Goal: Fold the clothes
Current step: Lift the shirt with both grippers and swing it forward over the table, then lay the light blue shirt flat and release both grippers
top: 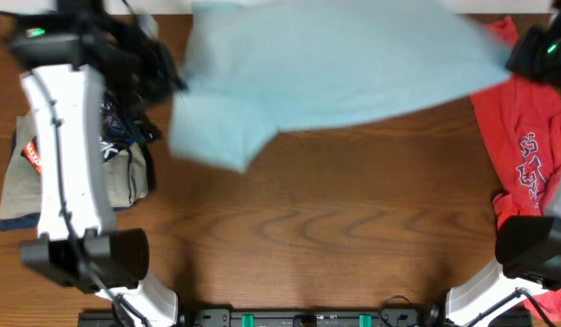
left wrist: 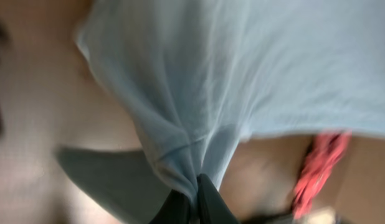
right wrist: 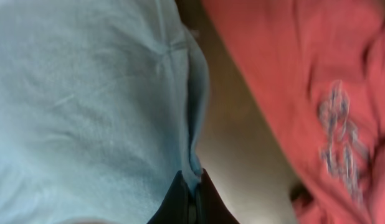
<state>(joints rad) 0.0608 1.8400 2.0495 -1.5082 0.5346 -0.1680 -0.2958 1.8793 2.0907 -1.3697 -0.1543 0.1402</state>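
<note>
Your left gripper (left wrist: 192, 202) and right gripper (right wrist: 194, 198) are each clamped on an edge of the pale blue T-shirt (top: 335, 64). The shirt stretches from one gripper to the other, with its long axis running between them and a sleeve drooping near the left one. A red shirt (top: 526, 154) lies just beside the right gripper. A pile of clothes (top: 131, 173) sits beside the left one. Beneath everything is the brown wooden table (top: 308, 227).
</note>
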